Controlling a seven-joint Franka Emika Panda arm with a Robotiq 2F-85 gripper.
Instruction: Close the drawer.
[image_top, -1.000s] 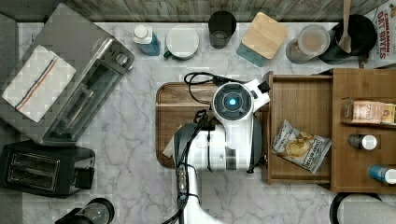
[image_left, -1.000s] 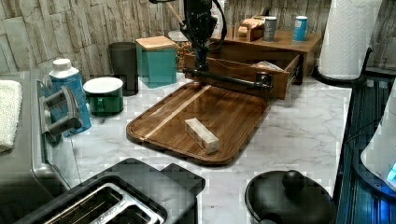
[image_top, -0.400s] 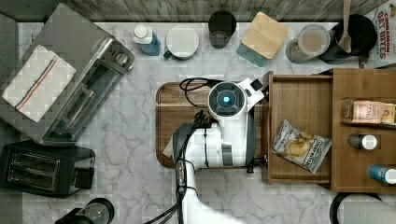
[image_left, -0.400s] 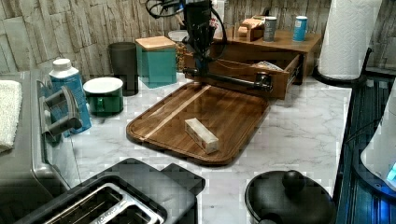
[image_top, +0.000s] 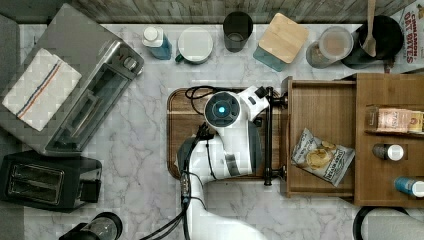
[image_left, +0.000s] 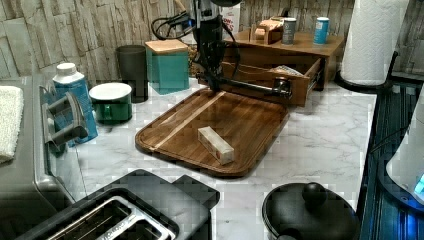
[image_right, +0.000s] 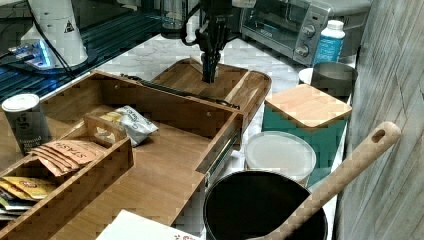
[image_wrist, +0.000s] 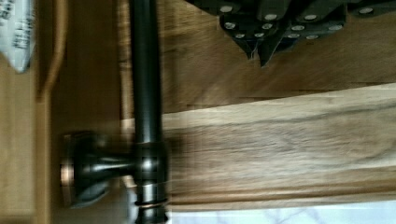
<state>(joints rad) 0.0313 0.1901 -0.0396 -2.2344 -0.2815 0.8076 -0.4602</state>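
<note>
The drawer (image_top: 320, 100) stands pulled out of the wooden cabinet toward the top view's left, with a snack bag (image_top: 322, 160) lying inside. Its black bar handle (image_top: 269, 135) runs along the front, seen also as the handle (image_left: 255, 87), the handle (image_right: 170, 90) and close up as the handle (image_wrist: 147, 93). My gripper (image_left: 216, 85) points down over the wooden tray (image_left: 240, 125), a short way from the handle and apart from it. In the wrist view the gripper (image_wrist: 257, 53) is shut with nothing between its fingers. From the right view the gripper (image_right: 209, 75) hangs just beyond the drawer (image_right: 165, 145).
A small wooden block (image_left: 216, 145) lies on the tray. Behind it stand a teal canister (image_left: 167, 65), a black cup (image_left: 132, 65), a green mug (image_left: 111, 100) and a blue bottle (image_left: 70, 100). A toaster oven (image_top: 75, 85), a toaster (image_top: 45, 182) and a paper towel roll (image_left: 372, 40) ring the counter.
My arm has moved mostly down, still near the drawer handle. The drawer has stayed where it was.
</note>
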